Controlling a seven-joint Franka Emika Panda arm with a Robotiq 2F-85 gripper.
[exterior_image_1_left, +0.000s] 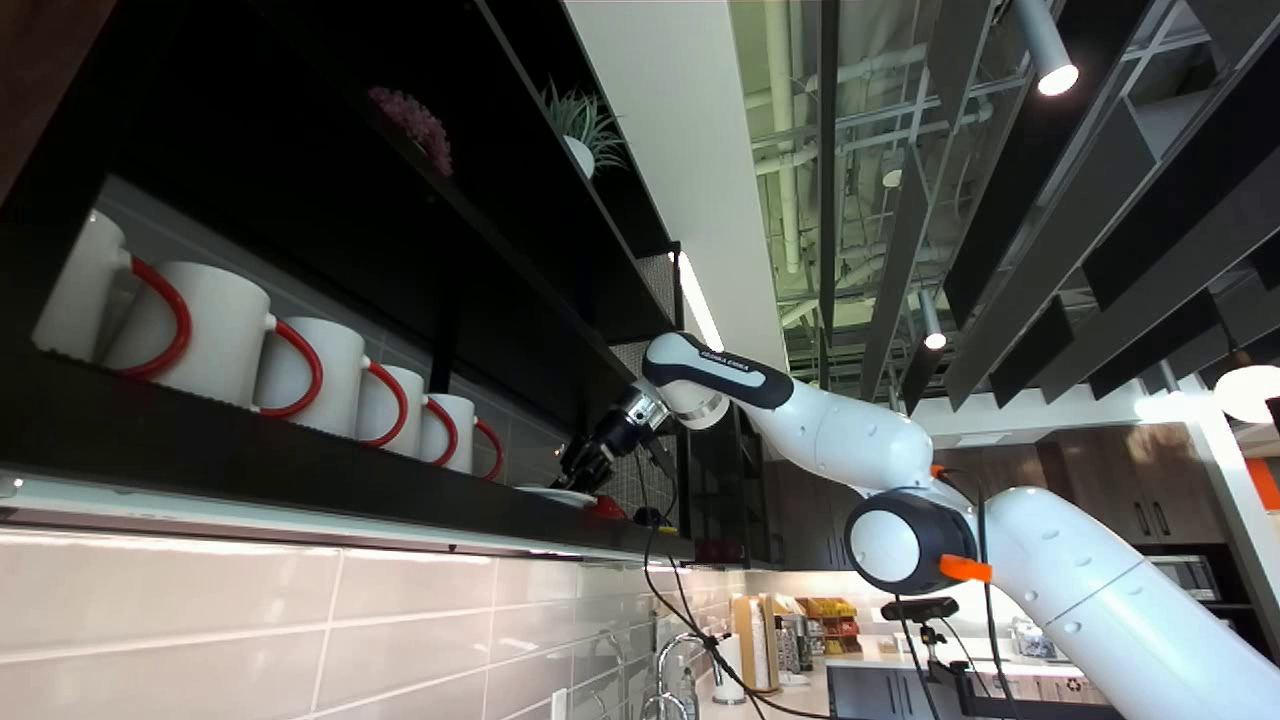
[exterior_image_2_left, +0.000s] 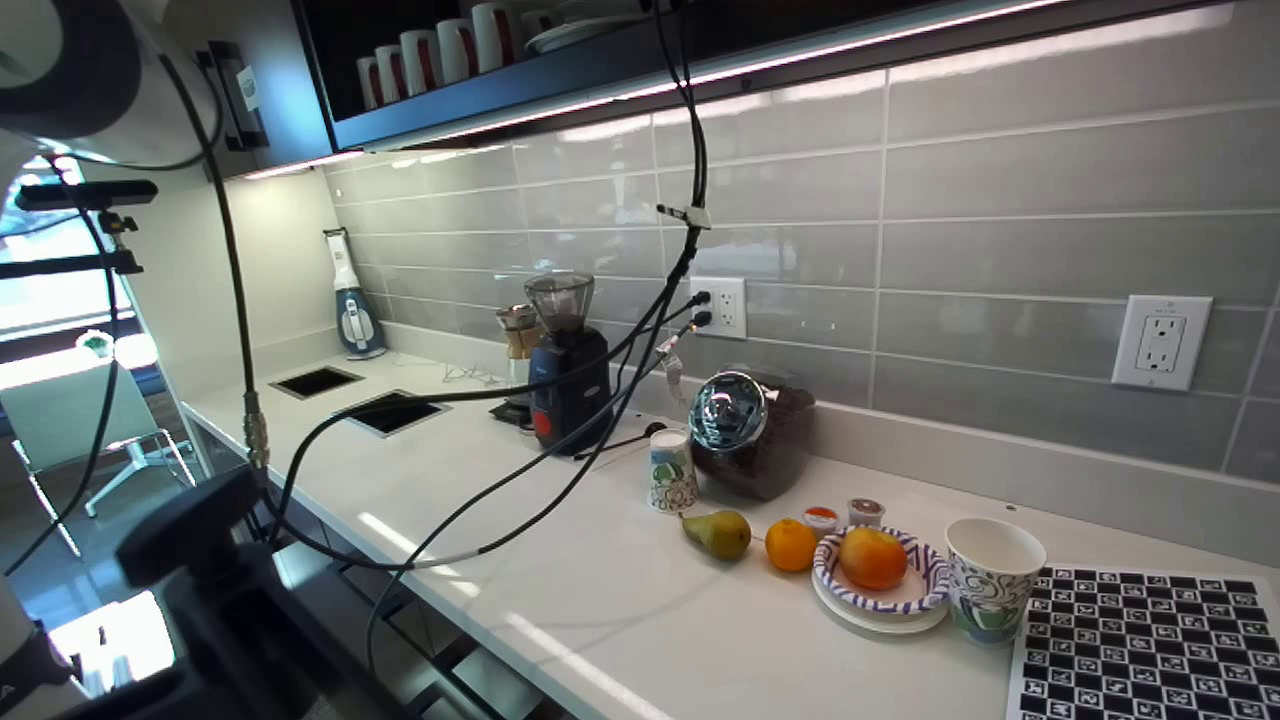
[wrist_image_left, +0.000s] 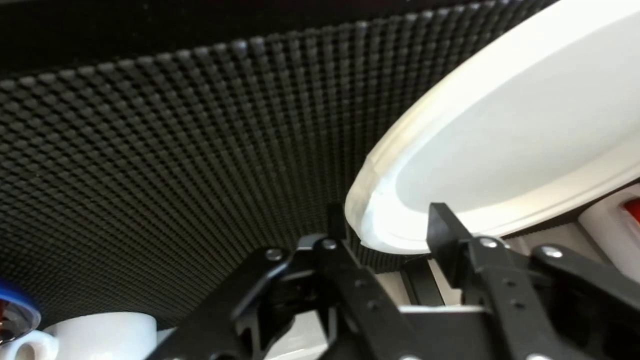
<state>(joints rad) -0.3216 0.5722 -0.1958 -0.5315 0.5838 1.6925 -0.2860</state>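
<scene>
In the wrist view, the end effector (wrist_image_left: 387, 217) is standing part-open, its fingers (wrist_image_left: 446, 234) flanking the near rim of the white plate (wrist_image_left: 520, 127) and showing no firm hold; the view is not revealing whether either is touching. The plate is lying at two o'clock on a studded black mat (wrist_image_left: 200, 165), which is probably limiting slipping; its far end is running out of view. A white cup (wrist_image_left: 102, 335) is sitting at eight o'clock, cut off below. In an exterior view, mugs (exterior_image_1_left: 340, 385) are lining the shelf (exterior_image_1_left: 300, 470), handles facing alike, presumably easing reach.
</scene>
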